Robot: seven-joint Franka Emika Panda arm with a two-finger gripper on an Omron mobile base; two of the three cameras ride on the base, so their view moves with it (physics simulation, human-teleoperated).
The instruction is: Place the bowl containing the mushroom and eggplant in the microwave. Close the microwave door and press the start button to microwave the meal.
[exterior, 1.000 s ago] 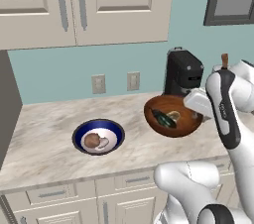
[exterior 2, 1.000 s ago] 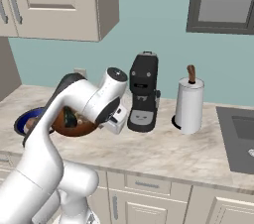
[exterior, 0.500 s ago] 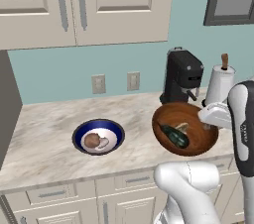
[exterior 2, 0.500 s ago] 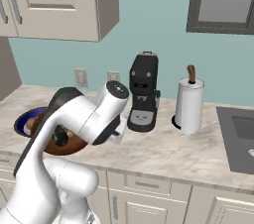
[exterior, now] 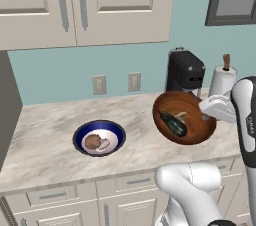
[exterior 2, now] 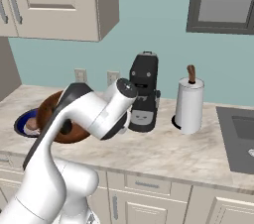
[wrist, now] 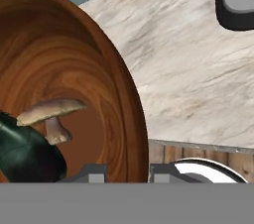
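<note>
While the arm carries its load above the counter point(exterior: 60, 135), the scene reads from left to right as follows. At far left the blue-rimmed bowl point(exterior: 99, 138) sits flat on the counter with its brownish lumps; it is no part of the meal and lies well apart from the work. To its right the wooden bowl point(exterior: 183, 117) hangs clear of the counter, tipped so that its open face turns toward the left base camera. The tilt follows from the grip: the tool point(wrist: 128, 171) is clamped on the bowl's rim, one finger inside the wall and one outside, so the bowl pivots with the wrist. Inside it the dark eggplant point(exterior: 173, 123) lies along the lower wall and the pale mushroom point(wrist: 51, 114) rests just beside it, both settled toward the low side, presumably by the lean. A steeper tilt would likely spill them, so levelling the wrist seems advisable. Behind the bowl stands the black coffee machine point(exterior: 185, 71), and further right the paper towel roll point(exterior: 221, 80) stands upright on its holder; both are near the carrying path and are best kept clear of. In the right base view the sink point(exterior 2: 238, 139) lies at far right. The bowl is thus in transit, not yet in the microwave; door and start button remain to be handled.
</note>
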